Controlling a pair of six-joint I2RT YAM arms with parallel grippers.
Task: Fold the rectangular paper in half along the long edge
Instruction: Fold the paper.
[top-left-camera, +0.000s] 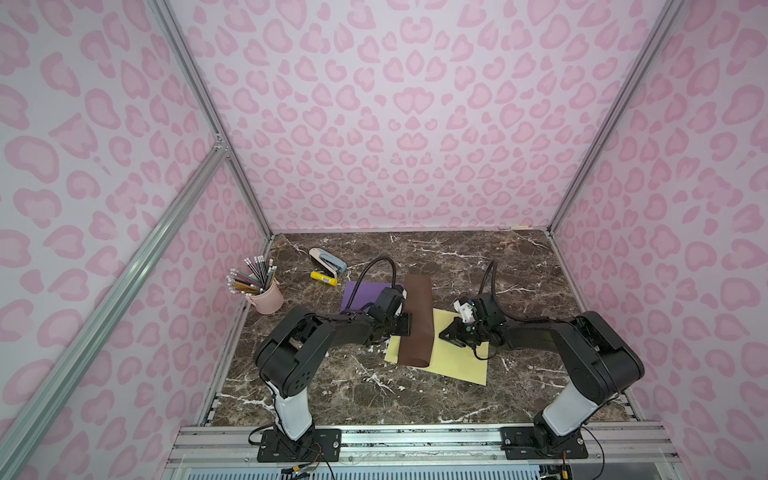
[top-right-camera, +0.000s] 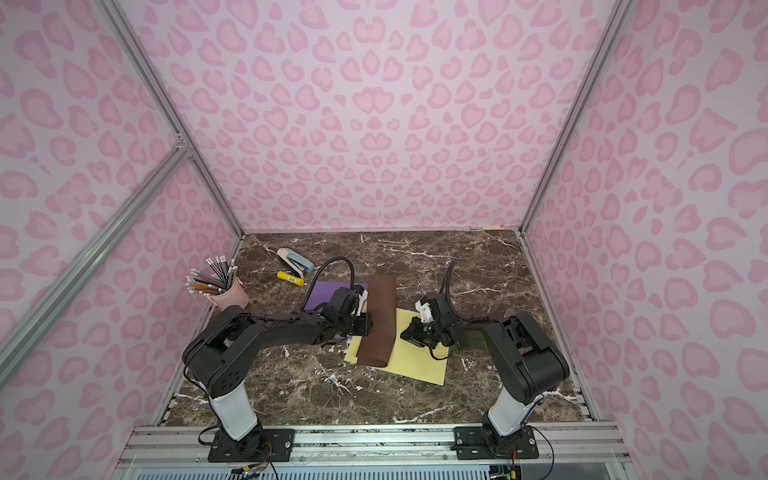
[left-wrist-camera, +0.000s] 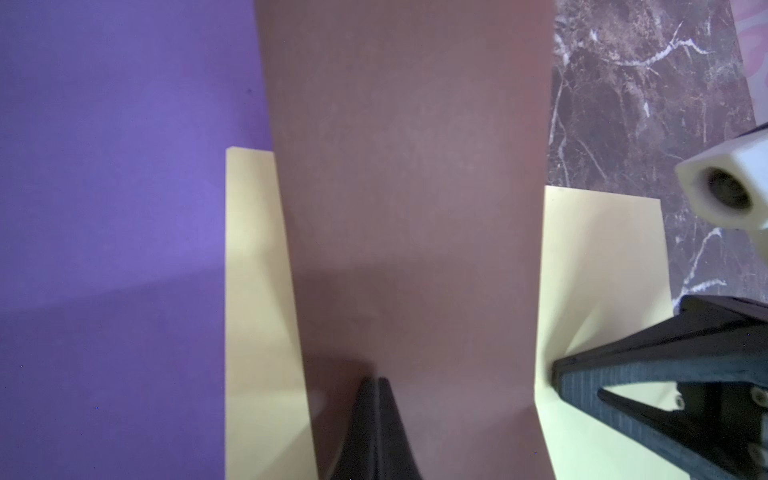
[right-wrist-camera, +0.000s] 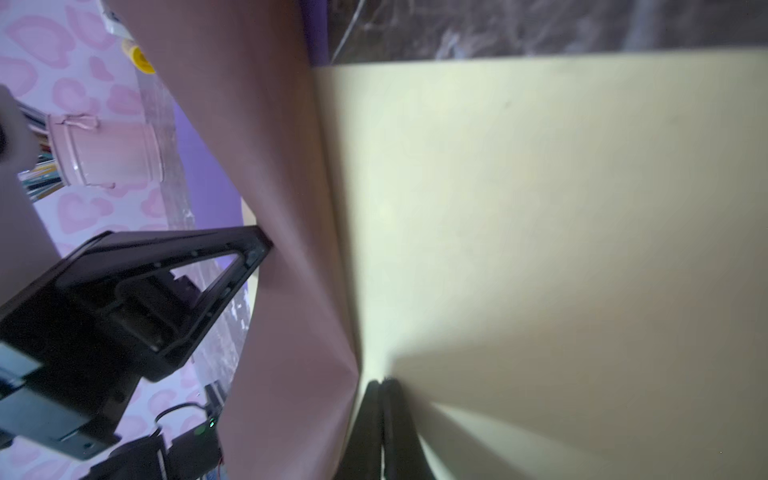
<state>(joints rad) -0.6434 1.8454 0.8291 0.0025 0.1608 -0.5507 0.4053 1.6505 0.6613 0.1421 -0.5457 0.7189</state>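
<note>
Your left claw (top-left-camera: 405, 325) was shut on the brown paper (top-left-camera: 417, 320), its jaws pressed together on the sheet's nearer long side. The left wrist view showed the dark tips (left-wrist-camera: 378, 399) meeting on the brown surface. The sheet stretched away from that claw as a long strip bowed upward, with its near end curled over.

Your right claw (top-left-camera: 442, 332) stood on the opposite side of the strip, jaws closed tight. Its tips (right-wrist-camera: 382, 395) sat right where the brown sheet met the yellow paper (top-left-camera: 457, 357). I could not tell whether it pinched any brown paper or only pressed against it.

The yellow paper lay flat under both claws and reached out past the right one. The purple paper (top-left-camera: 361, 293) lay beyond the left claw, partly under the brown strip. The pink cup (top-left-camera: 268, 297) of pencils stood well off to the left claw's outer side on the tabletop (top-left-camera: 332, 386).
</note>
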